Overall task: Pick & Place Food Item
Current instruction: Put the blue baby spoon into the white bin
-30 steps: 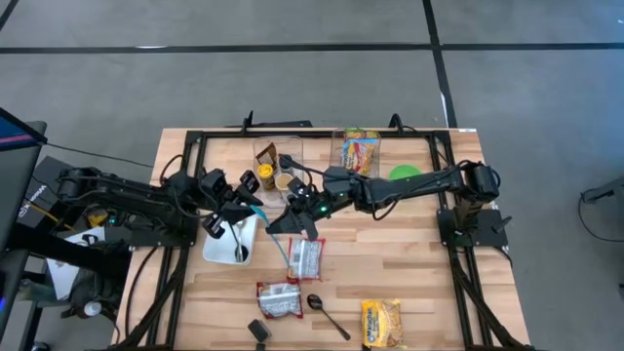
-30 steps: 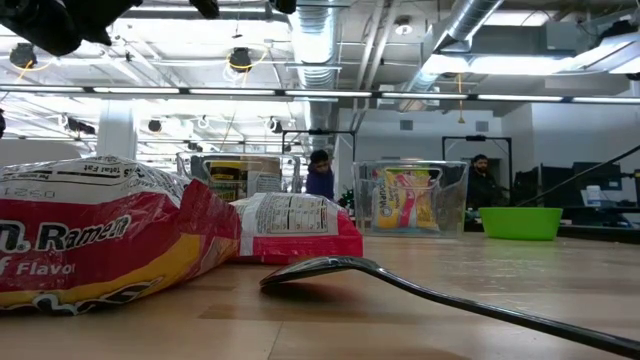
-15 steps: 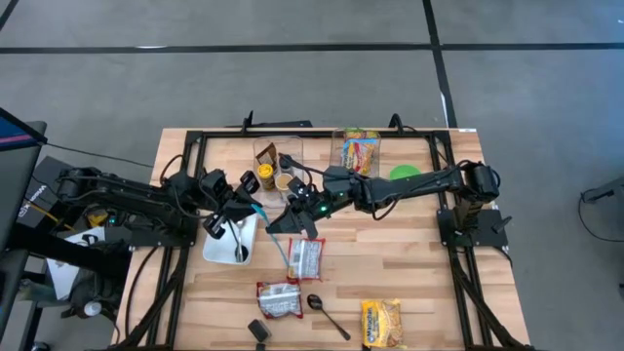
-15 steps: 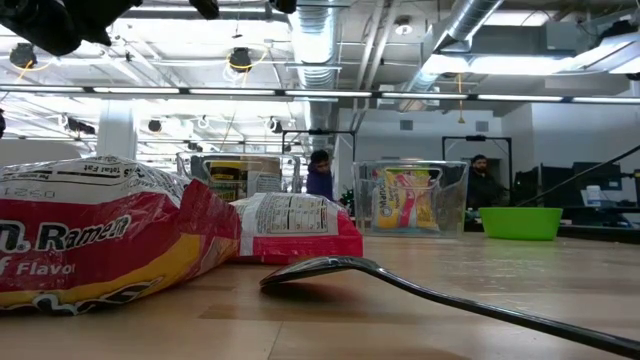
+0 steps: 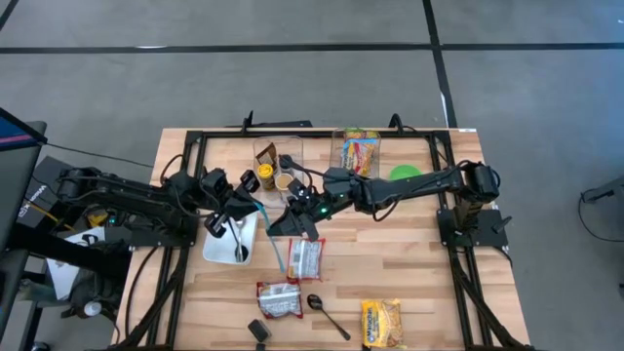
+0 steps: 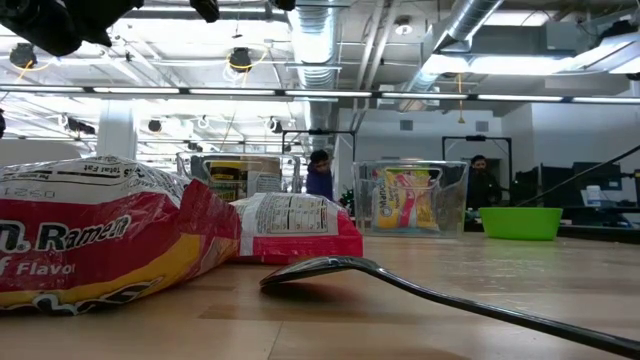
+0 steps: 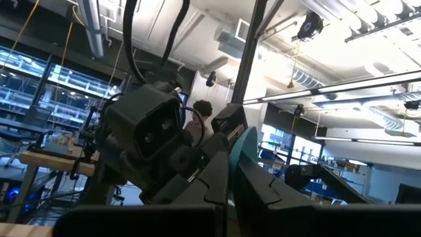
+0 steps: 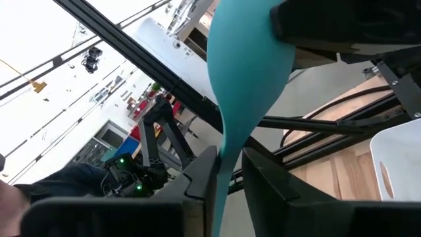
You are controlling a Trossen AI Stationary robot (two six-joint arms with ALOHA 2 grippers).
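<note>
A teal spoon [image 5: 280,253] is held in the air between both grippers, over the table's middle left. My left gripper [image 5: 252,203] is shut on its bowl end, above a white dish [image 5: 219,252]. My right gripper [image 5: 284,224] is part open around its handle, and the handle's free end hangs down past it. Two red ramen packets [image 5: 305,258] [image 5: 280,299] lie flat on the table nearer the front. They also show in the low view [image 6: 100,235] [image 6: 295,225]. My left gripper pinches the spoon's bowl end [image 7: 245,146] between its two fingers, coming level from the table's left. The spoon is clear of the table. My right gripper has the spoon's handle [image 8: 229,155] just below the bowl [image 8: 250,59], between its two fingers, coming from the table's right. The handle runs along between the fingers, and the spoon hangs clear of the table.
A black spoon [image 5: 327,312], a yellow packet [image 5: 382,324] and a small black object [image 5: 258,331] lie near the front edge. Two clear containers [image 5: 278,156] [image 5: 359,151], a yellow jar [image 5: 265,177] and a green bowl [image 5: 405,174] stand at the back. People stand in the room beyond.
</note>
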